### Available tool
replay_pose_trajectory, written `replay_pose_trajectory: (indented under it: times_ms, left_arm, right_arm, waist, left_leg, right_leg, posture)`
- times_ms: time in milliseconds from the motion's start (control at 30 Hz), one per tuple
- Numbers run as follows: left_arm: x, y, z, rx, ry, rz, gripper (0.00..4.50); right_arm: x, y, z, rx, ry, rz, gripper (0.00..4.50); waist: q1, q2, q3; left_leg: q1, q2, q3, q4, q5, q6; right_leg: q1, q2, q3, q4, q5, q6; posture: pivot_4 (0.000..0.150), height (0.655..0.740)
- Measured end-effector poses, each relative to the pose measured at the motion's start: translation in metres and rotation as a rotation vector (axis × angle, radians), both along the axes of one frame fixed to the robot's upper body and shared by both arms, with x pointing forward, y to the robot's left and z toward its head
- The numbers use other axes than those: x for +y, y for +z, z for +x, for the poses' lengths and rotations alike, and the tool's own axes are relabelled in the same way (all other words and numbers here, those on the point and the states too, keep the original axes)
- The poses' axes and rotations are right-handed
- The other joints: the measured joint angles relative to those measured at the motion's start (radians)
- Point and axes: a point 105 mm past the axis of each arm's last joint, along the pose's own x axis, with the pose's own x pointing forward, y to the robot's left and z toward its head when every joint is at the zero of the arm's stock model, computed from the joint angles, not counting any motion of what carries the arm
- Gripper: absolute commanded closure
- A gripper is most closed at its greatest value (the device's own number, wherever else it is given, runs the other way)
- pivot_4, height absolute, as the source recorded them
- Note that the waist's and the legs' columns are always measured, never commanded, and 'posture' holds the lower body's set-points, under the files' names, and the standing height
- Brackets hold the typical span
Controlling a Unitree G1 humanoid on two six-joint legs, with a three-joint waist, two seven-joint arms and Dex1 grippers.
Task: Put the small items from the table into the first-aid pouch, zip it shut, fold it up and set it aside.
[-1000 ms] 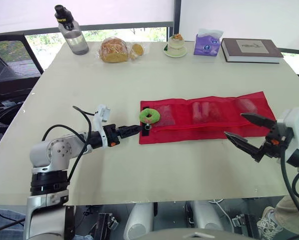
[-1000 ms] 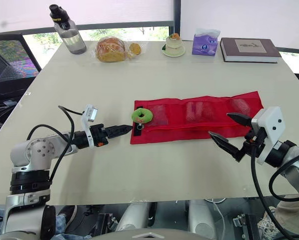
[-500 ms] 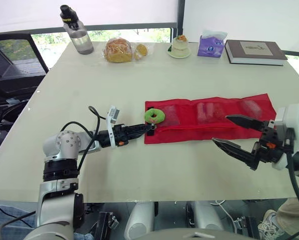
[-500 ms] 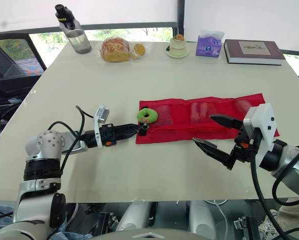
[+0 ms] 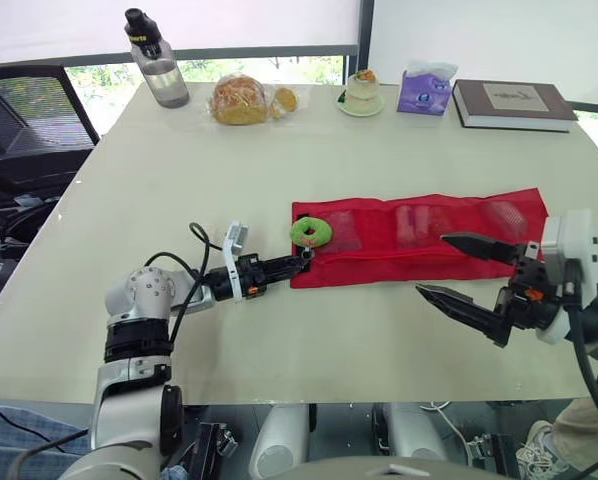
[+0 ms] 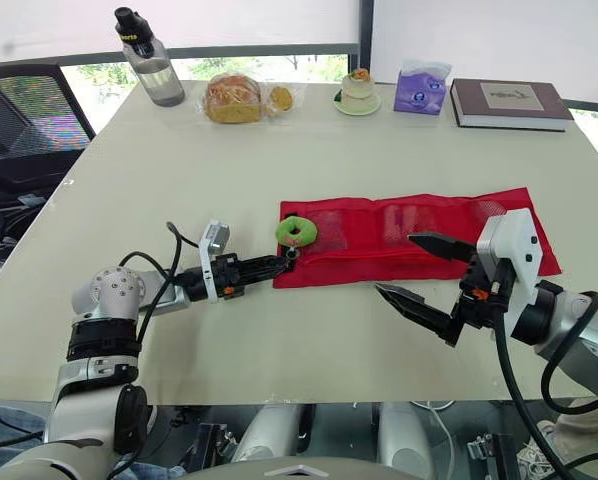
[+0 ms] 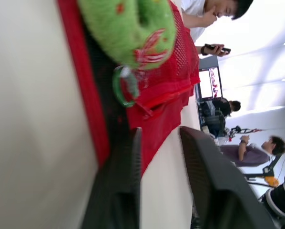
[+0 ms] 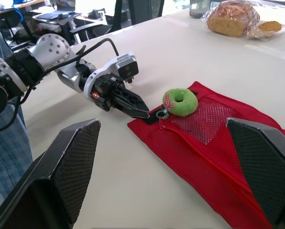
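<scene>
1. My left claw lies low on the surface, its fingers only narrowly apart. The tips are right at the left end of the first-aid pouch, against its dark corner trim.
2. Just past those tips is a small ring. It hangs from a green doughnut-shaped plush, which sits on the pouch's left end.
3. My right claw is spread wide and holds nothing. It hovers near the pouch's front edge, one finger over the red mesh and the other over bare surface.
4. The pouch is red mesh and lies unfolded, flat and long across the middle of the surface. There are pale items inside its compartments, too blurred to name.
5. Further out, along the far edge and well apart from the pouch, from my left to right:
   - a water bottle
   - bagged bread
   - a small dessert on a saucer
   - a purple tissue pack
   - a dark book
</scene>
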Motion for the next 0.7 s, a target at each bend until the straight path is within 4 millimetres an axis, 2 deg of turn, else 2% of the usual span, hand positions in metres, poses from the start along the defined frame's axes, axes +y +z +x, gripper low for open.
replay_pose_trajectory:
  times_ms: [133, 167, 200, 267, 333, 367, 433, 467, 700]
  left_arm:
    - [0.007, -0.004, -0.002, -0.027, 0.013, 0.085, 3.26]
    - [0.014, -0.002, -0.003, -0.075, 0.024, 0.166, 3.26]
    - [0.017, -0.001, -0.004, -0.093, 0.029, 0.203, 3.05]
    - [0.023, 0.004, -0.001, -0.124, 0.055, 0.264, 2.45]
    - [0.022, 0.010, 0.003, -0.149, 0.064, 0.287, 1.51]
    - [0.022, 0.016, 0.007, -0.164, 0.074, 0.310, 0.89]
    - [0.021, 0.020, 0.010, -0.181, 0.078, 0.323, 0.19]
    - [0.021, 0.023, 0.011, -0.190, 0.082, 0.332, 0.09]
    - [0.029, 0.028, 0.031, -0.176, 0.157, 0.397, 0.09]
  right_arm:
    - [-0.001, -0.002, 0.001, 0.001, -0.013, -0.004, 0.00]
    - [-0.002, -0.003, 0.000, 0.000, -0.021, -0.008, 0.00]
    - [-0.002, -0.004, 0.000, 0.000, -0.024, -0.010, 0.00]
    - [-0.001, -0.005, 0.000, -0.002, -0.025, -0.010, 0.00]
    - [0.001, -0.006, -0.001, -0.006, -0.021, -0.010, 0.00]
    - [0.001, -0.006, -0.001, -0.011, -0.019, -0.011, 0.00]
    - [0.001, -0.006, 0.000, -0.019, -0.022, -0.011, 0.00]
    - [0.001, -0.006, 0.000, -0.020, -0.023, -0.013, 0.00]
    - [0.003, -0.008, 0.001, -0.020, -0.027, -0.006, 0.00]
  waist:
    - [-0.009, 0.000, 0.000]
    - [-0.014, 0.000, 0.000]
    - [-0.015, 0.000, 0.000]
    - [-0.014, 0.000, 0.000]
    - [-0.012, 0.000, 0.000]
    - [-0.010, 0.000, 0.000]
    - [-0.011, 0.000, 0.000]
    - [-0.011, 0.000, 0.000]
    - [-0.015, 0.000, 0.000]
  left_leg:
    - [0.002, 0.001, -0.001, -0.002, 0.000, 0.000]
    - [0.002, 0.001, -0.002, -0.002, 0.000, 0.000]
    - [0.002, 0.001, -0.002, -0.002, 0.000, 0.000]
    - [0.002, 0.001, -0.002, -0.002, 0.000, 0.000]
    - [0.001, 0.001, -0.002, -0.002, 0.000, 0.000]
    - [0.001, 0.001, -0.001, -0.002, 0.000, 0.000]
    - [0.001, 0.001, -0.001, -0.002, 0.000, 0.000]
    - [0.001, 0.001, -0.001, -0.002, 0.000, 0.000]
    - [0.001, 0.001, 0.001, -0.002, 0.000, 0.000]
  right_leg:
    - [0.000, 0.000, 0.002, 0.000, 0.000, -0.001]
    - [0.000, 0.000, 0.002, 0.000, 0.000, -0.001]
    - [0.000, 0.000, 0.001, -0.001, 0.000, -0.001]
    - [0.000, -0.001, 0.002, -0.001, 0.000, -0.001]
    - [0.000, 0.000, 0.001, -0.001, 0.000, 0.000]
    - [0.000, 0.000, 0.001, -0.002, 0.000, 0.000]
    - [0.000, 0.000, 0.001, -0.002, 0.000, 0.000]
    - [0.000, 0.000, 0.001, -0.002, 0.000, 0.000]
    - [0.000, 0.001, -0.001, -0.002, 0.000, 0.000]
  posture:
    - [0.150, 0.7400]
    - [0.150, 0.7400]
    - [0.150, 0.7400]
    - [0.150, 0.7400]
    - [0.150, 0.7400]
    - [0.150, 0.7400]
    - [0.150, 0.7400]
    - [0.150, 0.7400]
    - [0.150, 0.7400]
